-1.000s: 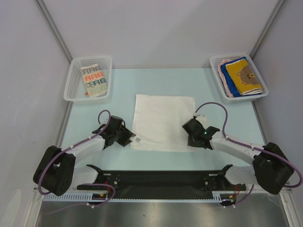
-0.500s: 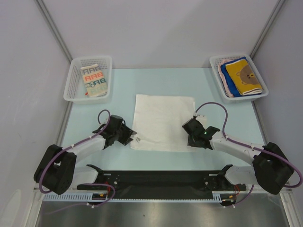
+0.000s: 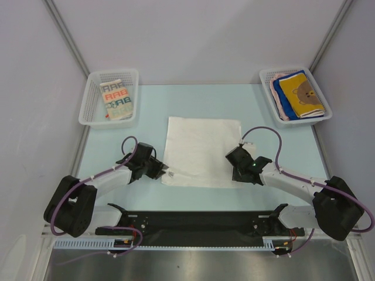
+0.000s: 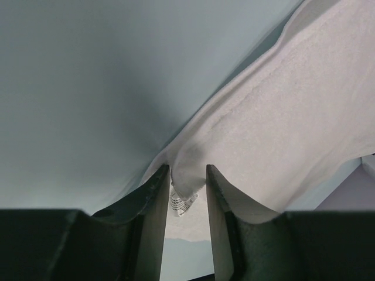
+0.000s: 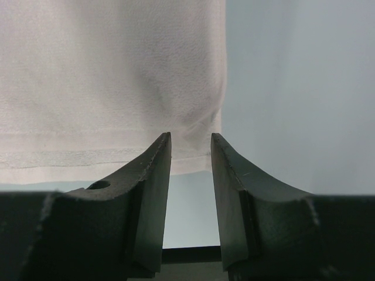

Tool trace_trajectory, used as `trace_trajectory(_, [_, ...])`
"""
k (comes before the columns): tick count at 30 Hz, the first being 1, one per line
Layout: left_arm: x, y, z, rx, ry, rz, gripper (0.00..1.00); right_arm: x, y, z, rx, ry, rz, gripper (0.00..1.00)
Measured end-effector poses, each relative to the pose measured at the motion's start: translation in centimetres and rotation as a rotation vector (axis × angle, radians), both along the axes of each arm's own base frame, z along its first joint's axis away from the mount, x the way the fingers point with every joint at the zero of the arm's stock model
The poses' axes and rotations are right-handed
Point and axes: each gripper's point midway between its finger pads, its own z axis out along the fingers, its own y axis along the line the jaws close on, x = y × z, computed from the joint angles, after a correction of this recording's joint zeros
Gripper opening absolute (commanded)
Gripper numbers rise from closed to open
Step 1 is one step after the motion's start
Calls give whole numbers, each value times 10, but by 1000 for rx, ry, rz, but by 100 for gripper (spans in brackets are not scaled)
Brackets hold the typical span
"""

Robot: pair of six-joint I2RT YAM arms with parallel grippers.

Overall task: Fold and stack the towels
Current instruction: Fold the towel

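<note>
Pale blue-green table (image 3: 117, 146), walled in grey, carries one plain white rectangular towel (image 3: 202, 151) spread flat at its middle, between the two arms. The towel's near-left corner, with a small printed label (image 4: 179, 202), sits between the fingers of the left tool (image 4: 187, 170). The gap there is narrow and the cloth spans it, but I cannot tell whether it is truly pinched. The right tool (image 5: 190, 137) stands at the near-right corner, its narrow gap showing bare table and the hem lying just at its tips, not yet caught.

The risk, as I judge it, is an uneven pickup. If one side bites and the other closes on air, a lift would drag the towel askew and the fold would come out crooked. Too shallow a bite could also let a corner slip mid-fold.

Well apart, a folded cream towel with "RABBIT" lettering (image 3: 117, 99) lies in the far-left white mesh plastic basket (image 3: 112, 72). A yellow-orange bear towel (image 3: 302, 93) tops blue and pinkish ones in the far-right basket (image 3: 287, 69).
</note>
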Motion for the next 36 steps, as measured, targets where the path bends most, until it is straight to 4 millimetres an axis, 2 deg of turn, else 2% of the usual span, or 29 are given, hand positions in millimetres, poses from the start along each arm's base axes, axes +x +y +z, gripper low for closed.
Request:
trace_trajectory(9, [-2, 2, 0, 12, -4, -15, 21, 0, 0, -1, -1, 1, 0, 40])
trace_trajectory(17, [-6, 4, 2, 35, -26, -59, 14, 1, -2, 2, 6, -6, -10, 41])
trace_trajectory(23, [-7, 4, 2, 56, -42, -102, 2, 3, -4, 1, 5, -7, -19, 43])
trace_trajectory(28, [-8, 4, 0, 63, -50, -129, 0, 4, -8, -5, -9, 7, -28, 43])
trace_trajectory(31, [-8, 4, -2, 69, -52, -140, 0, 3, -14, -8, -20, 16, -38, 41])
trace_trajectory(36, [-8, 4, -3, 76, -53, -154, 0, 3, -20, -11, -23, 23, -49, 29])
